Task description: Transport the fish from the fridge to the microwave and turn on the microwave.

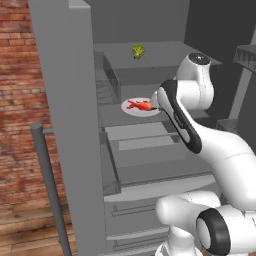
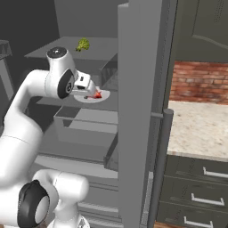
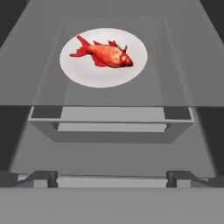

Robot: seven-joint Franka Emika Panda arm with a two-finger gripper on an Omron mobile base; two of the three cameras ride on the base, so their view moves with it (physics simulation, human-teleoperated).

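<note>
fish (image 3: pixel 106 54) lies lengthwise across its white plate (image 3: pixel 87 76), head right in the hand view.

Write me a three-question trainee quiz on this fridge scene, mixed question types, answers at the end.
1. True or false: the fish lies on a white plate.
2. Which sits on the higher fridge shelf: (a) the fish, (b) the leafy vegetable?
3. Fill in: in the hand view, the hand's fingers are spread ____ and hold nothing.

Key: 1 true. 2 b. 3 open.
</note>
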